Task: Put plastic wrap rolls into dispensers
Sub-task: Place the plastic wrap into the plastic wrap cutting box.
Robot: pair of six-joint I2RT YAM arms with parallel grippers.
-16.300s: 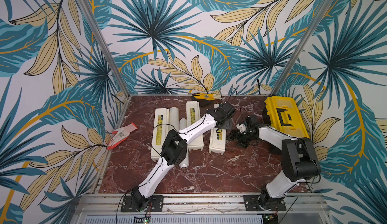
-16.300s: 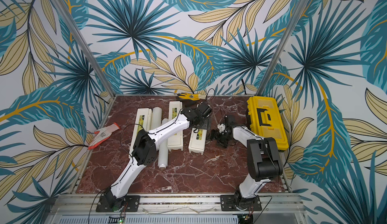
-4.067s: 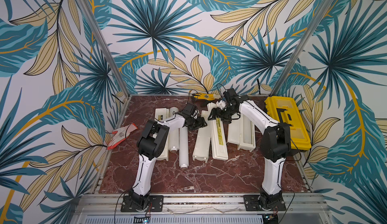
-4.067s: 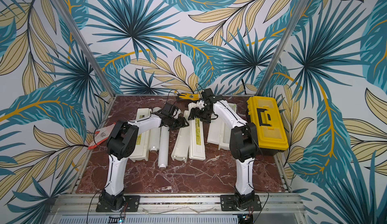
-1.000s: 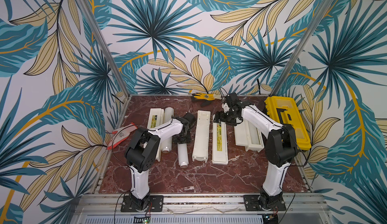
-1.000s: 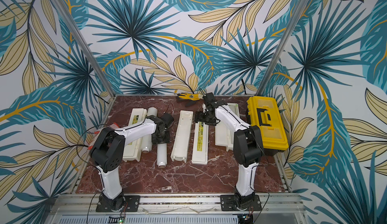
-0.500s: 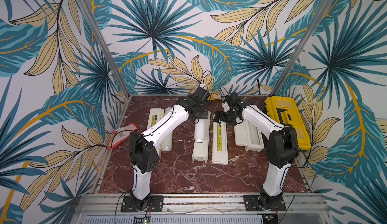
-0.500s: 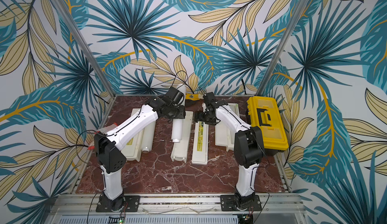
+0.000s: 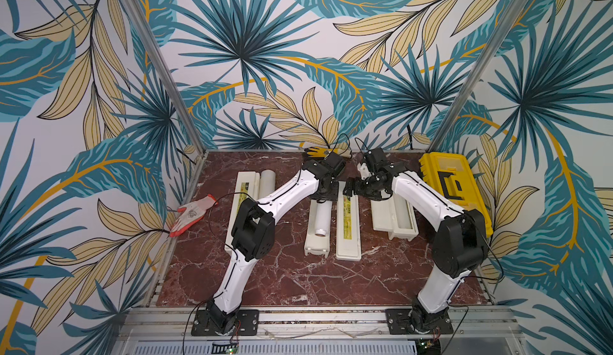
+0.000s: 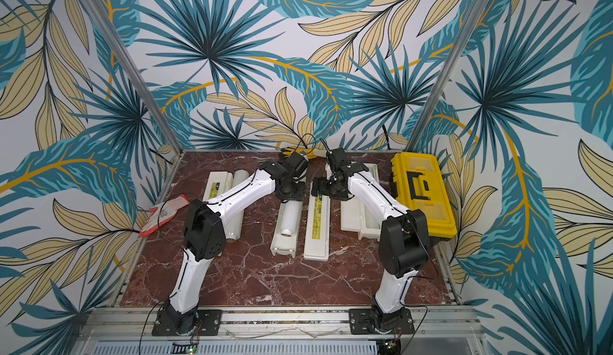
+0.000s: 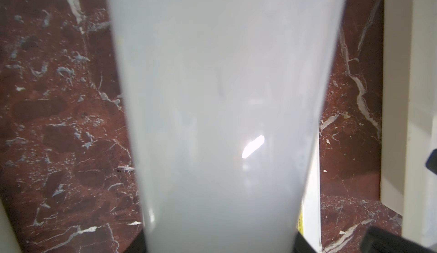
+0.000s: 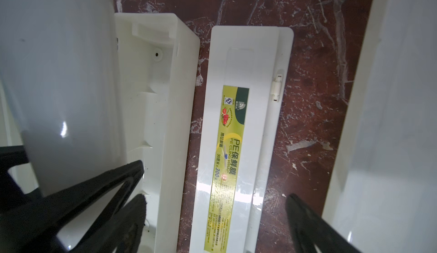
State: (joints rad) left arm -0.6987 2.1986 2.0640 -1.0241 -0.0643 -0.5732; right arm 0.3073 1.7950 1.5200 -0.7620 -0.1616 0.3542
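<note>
My left gripper [image 9: 326, 193] is shut on the far end of a translucent-white plastic wrap roll [image 9: 322, 219]. The roll lies along the middle dispenser's open tray [image 9: 315, 249], stub end toward the front. In the left wrist view the roll [image 11: 224, 98] fills the frame between my black fingertips [image 11: 301, 242]. That dispenser's lid [image 9: 348, 234], with a yellow label, lies flat beside the tray. My right gripper [image 12: 217, 216] hangs open over the lid [image 12: 238, 131], holding nothing. A closed dispenser [image 9: 243, 200] with a loose roll [image 9: 267, 184] beside it lies at the left.
A third dispenser [image 9: 393, 219] lies open under my right forearm, with a pale roll [image 12: 390, 121] in it. A yellow-black toolbox [image 9: 452, 187] stands at the right edge. A red-and-white glove [image 9: 190, 214] lies at the left edge, a yellow-and-black glove at the back wall.
My left gripper has lifted the roll from the table beside the left dispenser, carried it right to the open tray and brought it down along it. My right arm has hardly moved.
</note>
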